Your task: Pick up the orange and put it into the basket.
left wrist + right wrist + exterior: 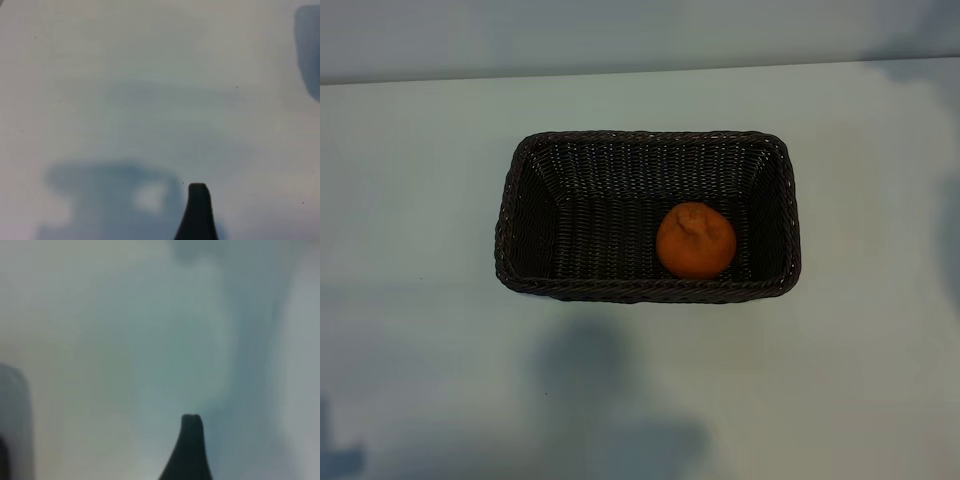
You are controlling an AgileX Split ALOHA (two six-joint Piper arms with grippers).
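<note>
While both arms' jaws stand apart, pale table (420, 380) bears basket (520, 190), orange (695, 240) inside.

Both arms outside the exterior view; each tool (198, 210) edge-cropped

basket (646, 291) sits mid-table (410, 200), open from above; orange (695, 240) takes the right part of its floor near the front wall, left part bare. Table lies free on all sides of the basket
</note>
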